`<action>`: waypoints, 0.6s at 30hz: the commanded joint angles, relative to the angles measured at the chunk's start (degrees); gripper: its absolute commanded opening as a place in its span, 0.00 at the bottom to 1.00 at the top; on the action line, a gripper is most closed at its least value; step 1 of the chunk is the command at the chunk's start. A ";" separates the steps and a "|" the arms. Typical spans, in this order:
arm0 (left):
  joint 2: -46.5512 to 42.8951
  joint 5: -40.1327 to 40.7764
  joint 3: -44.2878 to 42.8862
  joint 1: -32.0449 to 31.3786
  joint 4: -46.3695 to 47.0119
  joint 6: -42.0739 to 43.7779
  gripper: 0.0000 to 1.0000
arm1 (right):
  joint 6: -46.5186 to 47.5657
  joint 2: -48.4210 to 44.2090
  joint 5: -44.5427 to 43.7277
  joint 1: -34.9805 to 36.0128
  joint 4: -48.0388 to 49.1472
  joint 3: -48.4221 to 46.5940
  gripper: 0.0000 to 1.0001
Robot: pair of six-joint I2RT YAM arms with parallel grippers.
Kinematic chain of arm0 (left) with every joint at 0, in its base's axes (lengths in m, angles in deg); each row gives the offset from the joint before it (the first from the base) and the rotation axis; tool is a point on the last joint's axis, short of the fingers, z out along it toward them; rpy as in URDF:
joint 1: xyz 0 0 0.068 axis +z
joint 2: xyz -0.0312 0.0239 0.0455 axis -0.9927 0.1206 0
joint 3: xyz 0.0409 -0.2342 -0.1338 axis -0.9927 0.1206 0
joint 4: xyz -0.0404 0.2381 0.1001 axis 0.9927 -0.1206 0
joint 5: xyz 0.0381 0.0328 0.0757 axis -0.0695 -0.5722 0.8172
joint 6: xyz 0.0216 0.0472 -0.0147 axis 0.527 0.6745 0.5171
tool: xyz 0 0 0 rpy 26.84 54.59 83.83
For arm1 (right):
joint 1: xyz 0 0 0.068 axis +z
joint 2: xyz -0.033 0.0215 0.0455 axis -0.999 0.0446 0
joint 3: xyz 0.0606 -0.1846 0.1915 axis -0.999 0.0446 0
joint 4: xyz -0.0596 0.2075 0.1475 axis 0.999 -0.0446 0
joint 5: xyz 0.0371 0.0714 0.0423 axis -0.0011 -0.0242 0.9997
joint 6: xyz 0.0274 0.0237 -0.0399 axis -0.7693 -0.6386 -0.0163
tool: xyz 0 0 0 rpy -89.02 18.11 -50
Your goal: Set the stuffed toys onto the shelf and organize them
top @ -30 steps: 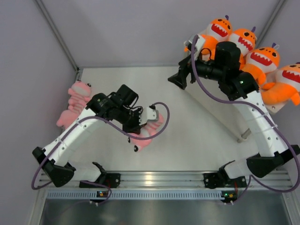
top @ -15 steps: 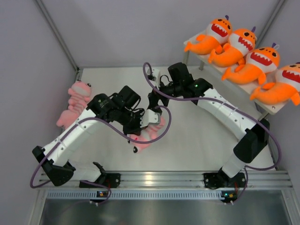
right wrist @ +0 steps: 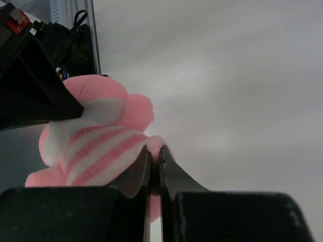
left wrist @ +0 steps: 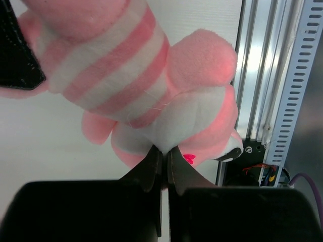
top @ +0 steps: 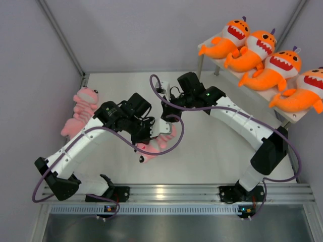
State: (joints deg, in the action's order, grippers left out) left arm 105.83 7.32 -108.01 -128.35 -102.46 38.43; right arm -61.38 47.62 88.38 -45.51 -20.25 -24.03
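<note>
A pink striped plush (top: 157, 143) hangs between both arms at mid-table. My left gripper (top: 145, 137) is shut on its white belly fabric; in the left wrist view the gripper (left wrist: 162, 150) pinches the plush (left wrist: 151, 85) just beside a red heart mark. My right gripper (top: 166, 120) is shut on a small pink end of the same plush (right wrist: 96, 146), with the gripper (right wrist: 155, 148) nipping that pink tip. Several orange shark plush (top: 255, 48) lie in a row on the shelf (top: 291, 117) at the back right. Another pink plush (top: 81, 111) lies at the left wall.
An aluminium rail (top: 171, 191) runs along the near edge, also seen in the left wrist view as the rail (left wrist: 262, 75). A thin shelf leg (top: 200, 63) stands close behind the right arm's elbow. Grey walls close in the table on the left and back.
My right arm swung from the shelf down to mid-table and shut its open jaws on the pink plush. The left gripper kept its hold; the plush shifted slightly.
</note>
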 commanded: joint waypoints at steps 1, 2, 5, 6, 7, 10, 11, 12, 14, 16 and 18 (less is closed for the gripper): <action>-1.11 2.89 1.21 -0.07 -6.45 -1.03 0.00 | -1.06 -4.11 -3.01 1.05 1.67 3.41 0.00; -1.28 3.86 2.00 -0.07 -4.79 -1.56 0.04 | -1.77 -5.17 -4.16 1.05 4.90 5.00 0.00; -1.90 10.78 5.43 0.01 1.60 -4.80 0.55 | -6.33 -9.57 -12.05 1.05 10.19 11.24 0.00; -1.90 18.12 6.31 0.01 3.74 -8.38 0.64 | -8.78 -10.36 -18.17 0.96 13.17 12.47 0.00; -1.55 22.80 7.27 0.01 5.93 -9.55 0.70 | -10.46 -11.85 -22.15 1.05 14.94 15.18 0.00; 0.20 28.29 6.85 1.41 10.16 -12.28 0.79 | -18.10 -14.67 -35.78 1.05 22.84 20.73 0.00; 0.65 28.65 6.32 1.94 11.39 -13.94 0.80 | -19.77 -15.46 -40.25 1.05 25.56 22.14 0.00; 1.26 29.09 5.01 2.56 11.75 -14.91 0.80 | -22.92 -17.12 -44.38 1.05 29.85 24.59 0.00; 3.37 29.88 3.34 5.01 12.02 -17.03 0.80 | -26.12 -18.62 -50.66 1.48 33.83 26.54 0.00; 4.77 27.35 1.31 8.96 12.28 -17.82 0.80 | -29.71 -20.73 -60.65 2.10 38.92 29.61 0.00; 5.74 25.41 -0.18 14.13 12.46 -18.61 0.80 | -33.93 -22.92 -70.67 2.71 42.18 32.85 0.00</action>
State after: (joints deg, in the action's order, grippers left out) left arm 110.73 32.61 -104.60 -119.65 -93.32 23.56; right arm -85.86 29.74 37.85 -44.57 7.90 6.07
